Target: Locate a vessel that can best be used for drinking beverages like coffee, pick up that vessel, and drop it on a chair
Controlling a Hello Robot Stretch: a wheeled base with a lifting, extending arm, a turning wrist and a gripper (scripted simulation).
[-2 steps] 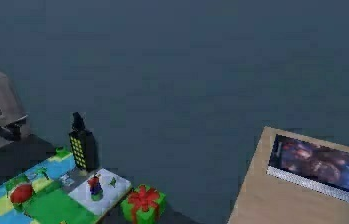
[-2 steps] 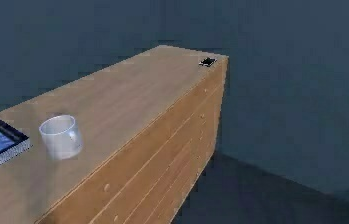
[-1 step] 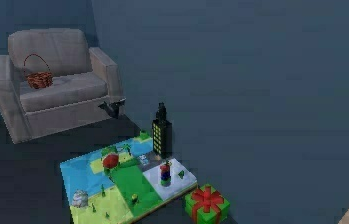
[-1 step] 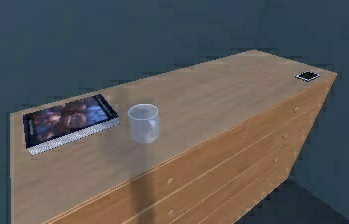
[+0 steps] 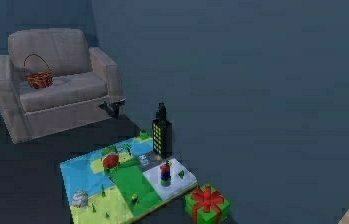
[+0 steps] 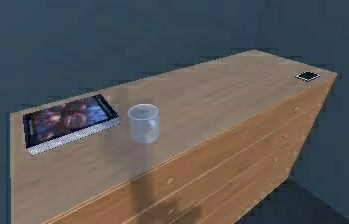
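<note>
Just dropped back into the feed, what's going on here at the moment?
The robot is side-on to a wooden dresser. A clear cup, the likely drinking vessel, stands upright on its top and has not been picked up yet. A book lies beside it, and a phone sits at the far end. In the forward view, a grey armchair with a basket on its seat is the likely drop spot. A play mat and a gift box lie on the floor.

Book (image 6: 70, 122) on wooden dresser (image 6: 222, 100); colourful play mat (image 5: 112, 182) beside gift box (image 5: 207, 203)
</note>
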